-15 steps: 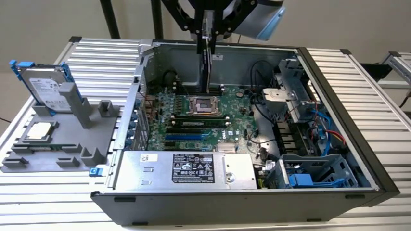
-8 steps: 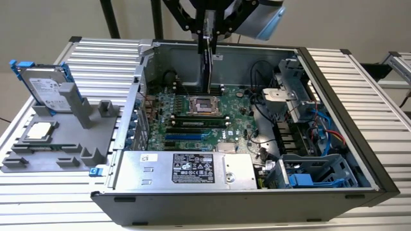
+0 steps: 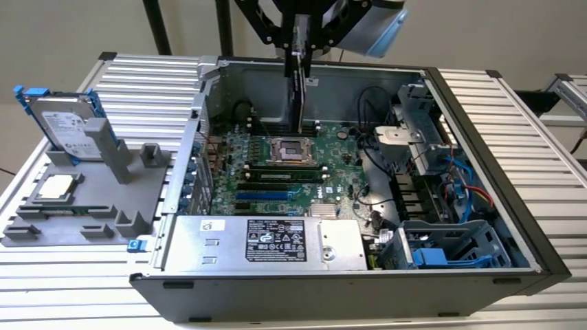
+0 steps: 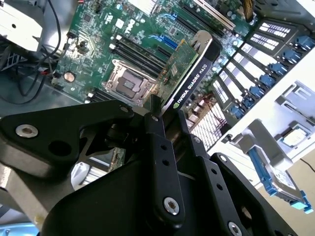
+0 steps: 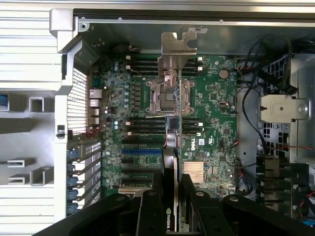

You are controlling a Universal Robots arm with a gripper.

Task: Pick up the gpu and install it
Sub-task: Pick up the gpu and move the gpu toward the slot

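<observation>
Ribbed aluminium counter (image 3: 64, 302), carrying an open computer case (image 3: 321, 292) laid on its side, motherboard (image 3: 275, 172) facing up. Hanging from the gripper (image 3: 300, 48) above the board: the gpu (image 3: 299, 96), upright and edge-on, over the processor socket (image 3: 289, 149). Fingers (image 4: 160, 142) pinching one end of the card from both faces in the second wrist view; silver bracket (image 5: 175, 46) at the opposite end in the first wrist view. Beside the case, toward the exterior view's left: grey fixture (image 3: 82, 206) holding an upright hard drive (image 3: 62, 127) and a small square chip (image 3: 57, 187).
</observation>
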